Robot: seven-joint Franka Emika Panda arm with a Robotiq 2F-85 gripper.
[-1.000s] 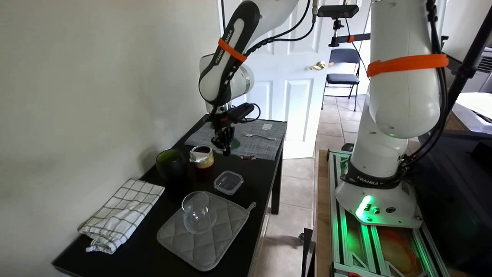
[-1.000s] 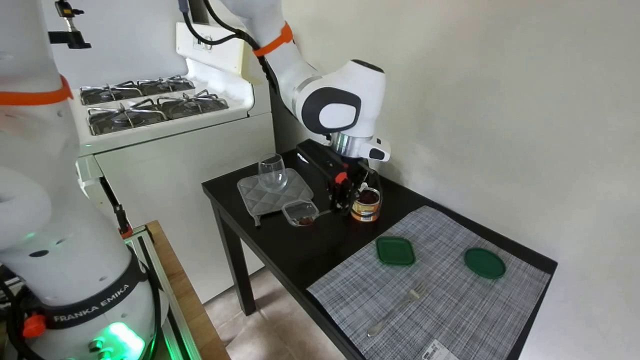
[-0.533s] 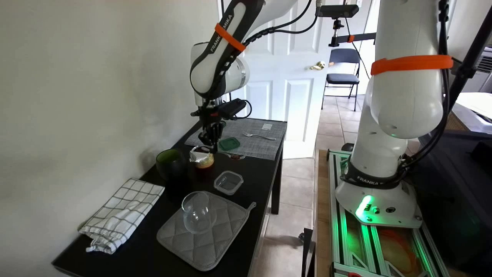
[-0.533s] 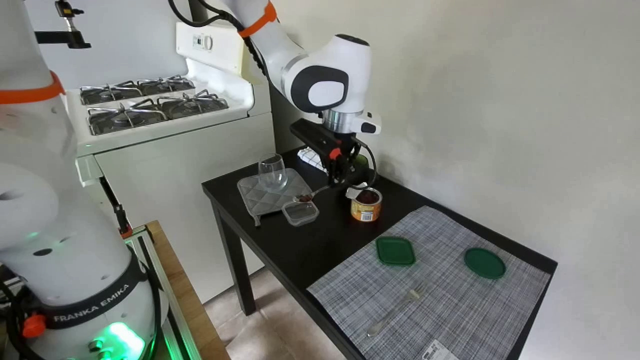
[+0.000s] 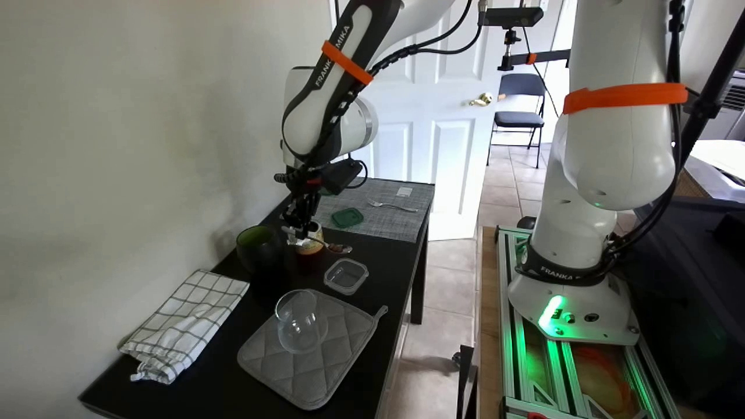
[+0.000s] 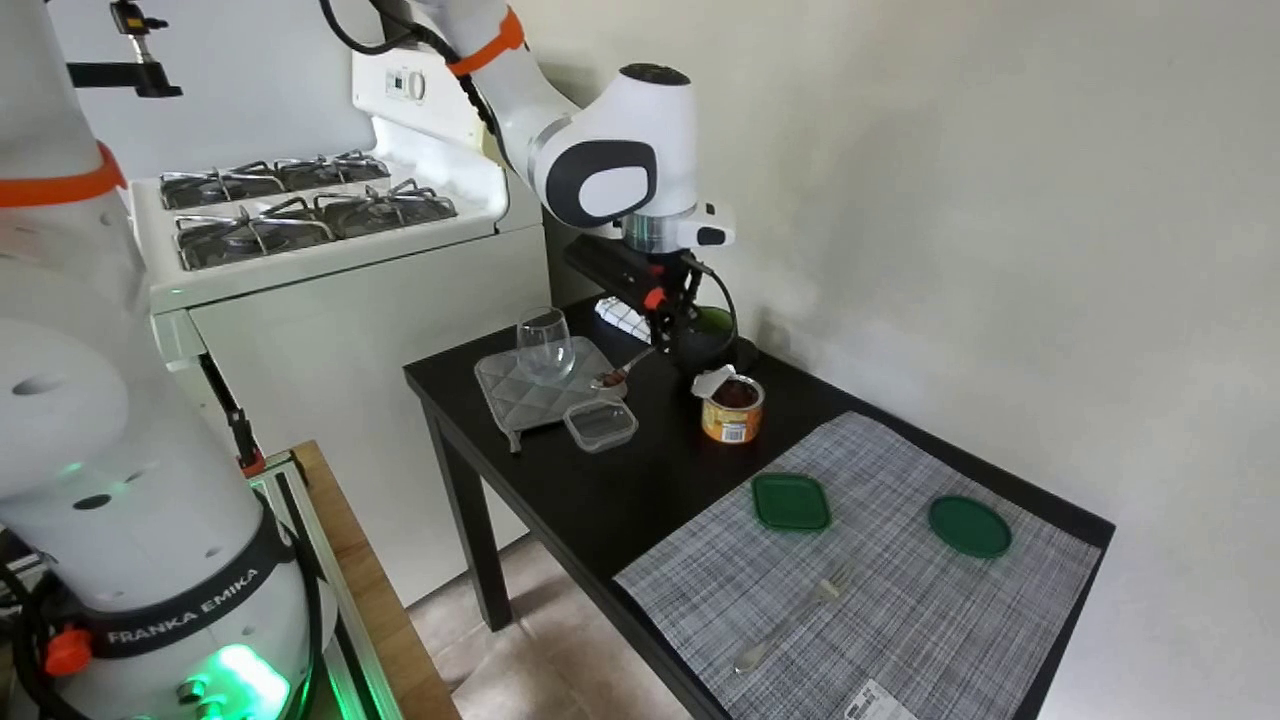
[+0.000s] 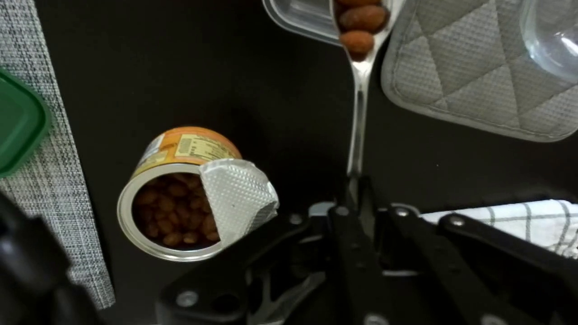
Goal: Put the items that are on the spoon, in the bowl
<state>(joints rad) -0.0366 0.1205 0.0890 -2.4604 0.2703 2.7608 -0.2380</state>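
At the far left of the wrist view, a grey woven placemat (image 7: 58,194) lies on the black surface (image 7: 253,81), and a square green lid (image 7: 20,124) rests on it, between 9 and 10 o'clock from the hand (image 7: 359,198). Nearer, at 9 o'clock, stands a round can (image 7: 189,146) with an orange and yellow label. Many similar nuts (image 7: 176,212) show inside, and its foil seal (image 7: 239,194) is folded outward past the rim toward 3 o'clock.

Between 11 and 12 o'clock is a clear square container (image 7: 300,27), cut off by the view's upper edge. The hand is pinched tight on the handle of a metal spoon (image 7: 359,117), which points to 12 o'clock, held above the surface. Three brown nuts (image 7: 363,18) can be seen in its head. That head overlaps the container's edge in this view; whether it is directly above, I cannot tell.

Farther right, a quilted grey potholder (image 7: 469,67) lies between 1 and 2 o'clock, with a stemless glass (image 7: 553,45) on it at 2. A white checked cloth (image 7: 537,221) is at 3 o'clock.

In an exterior view, a dark vessel with a green inside (image 5: 259,250) stands near the can, at its 9 o'clock. In an exterior view, a fork (image 6: 790,624) lies on the placemat at 6 o'clock from the square lid.
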